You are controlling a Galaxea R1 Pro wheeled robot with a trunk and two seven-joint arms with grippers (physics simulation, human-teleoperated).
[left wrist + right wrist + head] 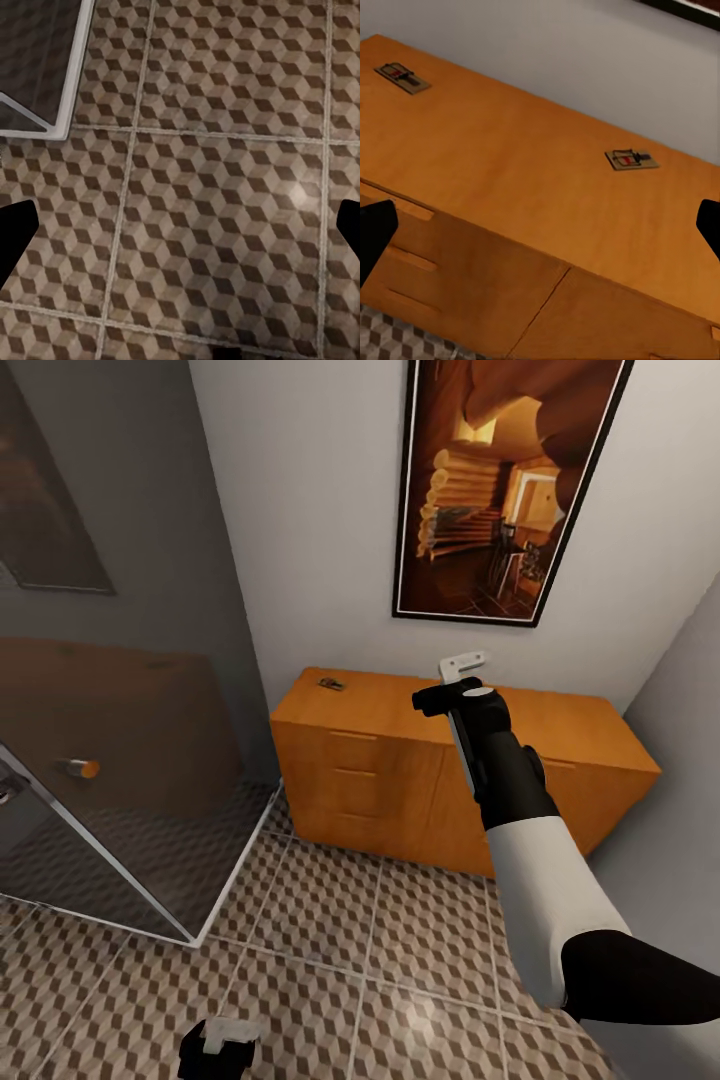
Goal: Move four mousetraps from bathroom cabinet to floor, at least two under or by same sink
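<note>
Step in hand: the reach for a mousetrap – by my reading, the right arm is stretched out toward the cabinet (380, 710) and no trap is yet held.

Right gripper (462, 678): hovers in front of the cabinet, short of its flat top; in the right wrist view the two dark fingertips (375, 236) sit wide apart at the picture's sides with nothing between them.

Left gripper (220, 1045): hangs low, well short of the cabinet, over the cube-patterned bathroom floor (210, 187); its fingertips are likewise spread wide and empty.

Mousetraps: two lie flat on the cabinet top in the right wrist view – the far mousetrap (403, 77) near one end of the top, the near mousetrap (631, 159) closer to the wall behind the cabinet. From the head view one small trap shows near the cabinet's back left corner.

Other traps: I cannot tell where they are.

Surroundings: a glass shower screen (110, 780) stands left of the cabinet, a framed picture (505, 485) hangs on the wall above it.

Next move: likely lower the right gripper squarely over the near mousetrap and close on its thin board – a flat piece, so the fingers must come right down to the cabinet top.
</note>
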